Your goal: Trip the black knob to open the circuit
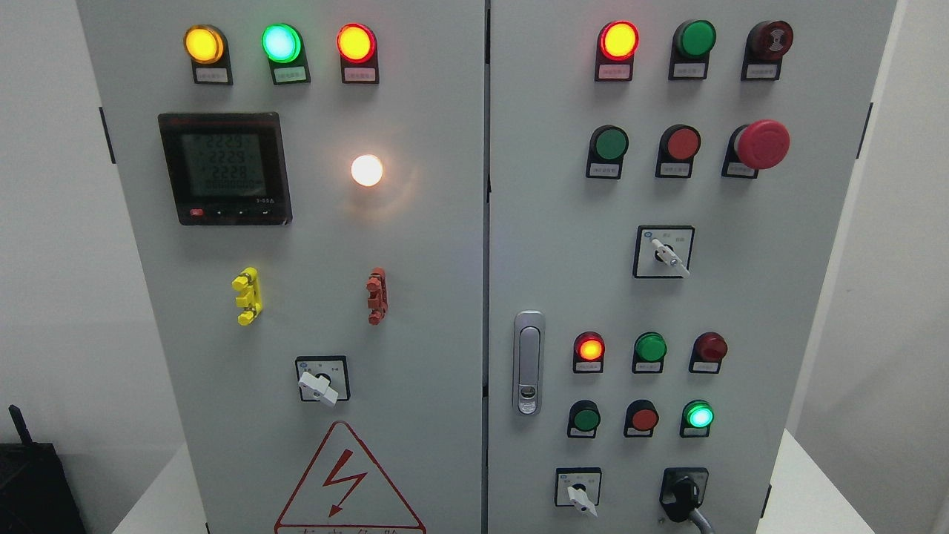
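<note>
The black knob (683, 495) sits at the lower right corner of the grey control cabinet (445, 297), its lever pointing down-left, beside a white selector switch (579, 492); neither robot hand nor any fingers appear in view.

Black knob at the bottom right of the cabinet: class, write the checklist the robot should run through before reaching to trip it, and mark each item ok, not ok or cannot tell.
1. Black knob in view, lower right door: ok.
2. Nothing blocking the knob's front: ok.
3. Knob's current position readable: cannot tell; handle points down-left, label too small.
4. Either robot hand visible and ready: not ok; neither shows.
5. White selector to the knob's left kept apart from it: ok.
6. Door latch closed flat: ok.
</note>
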{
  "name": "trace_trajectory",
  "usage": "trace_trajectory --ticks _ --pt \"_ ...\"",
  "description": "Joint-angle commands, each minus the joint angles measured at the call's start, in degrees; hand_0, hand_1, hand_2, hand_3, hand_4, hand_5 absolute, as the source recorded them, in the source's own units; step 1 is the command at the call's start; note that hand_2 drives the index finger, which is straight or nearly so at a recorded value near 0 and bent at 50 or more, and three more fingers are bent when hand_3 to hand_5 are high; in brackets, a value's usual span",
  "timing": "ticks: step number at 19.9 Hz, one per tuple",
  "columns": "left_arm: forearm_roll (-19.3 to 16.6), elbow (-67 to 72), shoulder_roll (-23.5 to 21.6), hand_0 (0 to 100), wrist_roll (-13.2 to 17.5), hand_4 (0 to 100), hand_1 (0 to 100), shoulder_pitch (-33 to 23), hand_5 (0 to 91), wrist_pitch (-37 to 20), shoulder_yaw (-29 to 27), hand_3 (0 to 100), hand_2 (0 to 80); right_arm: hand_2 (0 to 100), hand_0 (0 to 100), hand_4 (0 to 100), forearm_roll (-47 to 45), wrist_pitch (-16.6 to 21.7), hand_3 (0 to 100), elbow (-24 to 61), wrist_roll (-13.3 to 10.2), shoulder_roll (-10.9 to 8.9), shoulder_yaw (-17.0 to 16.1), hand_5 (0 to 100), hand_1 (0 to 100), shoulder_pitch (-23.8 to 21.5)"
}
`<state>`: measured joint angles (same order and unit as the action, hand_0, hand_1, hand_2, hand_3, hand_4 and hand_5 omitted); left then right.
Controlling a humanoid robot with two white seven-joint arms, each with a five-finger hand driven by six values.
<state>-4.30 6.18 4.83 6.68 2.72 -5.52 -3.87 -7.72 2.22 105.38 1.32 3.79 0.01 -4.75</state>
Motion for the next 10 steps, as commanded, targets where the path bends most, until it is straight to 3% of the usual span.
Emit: trace_trajectory --ticks 1,10 --pt "0.0 -1.4 0.0 12 0.0 0 39 0.0 0.0 0.1 0.0 0 0.0 8 0 99 -0.1 0.1 100 0.0 -0.3 -0.8 -1.4 96 0 -0.1" --pt "0.0 -1.4 0.0 12 0.0 0 39 0.0 0.0 0.0 0.0 0 0.0 8 0 99 -0.2 0.2 100 0.0 -0.3 -0.98 -1.8 96 0 -0.1"
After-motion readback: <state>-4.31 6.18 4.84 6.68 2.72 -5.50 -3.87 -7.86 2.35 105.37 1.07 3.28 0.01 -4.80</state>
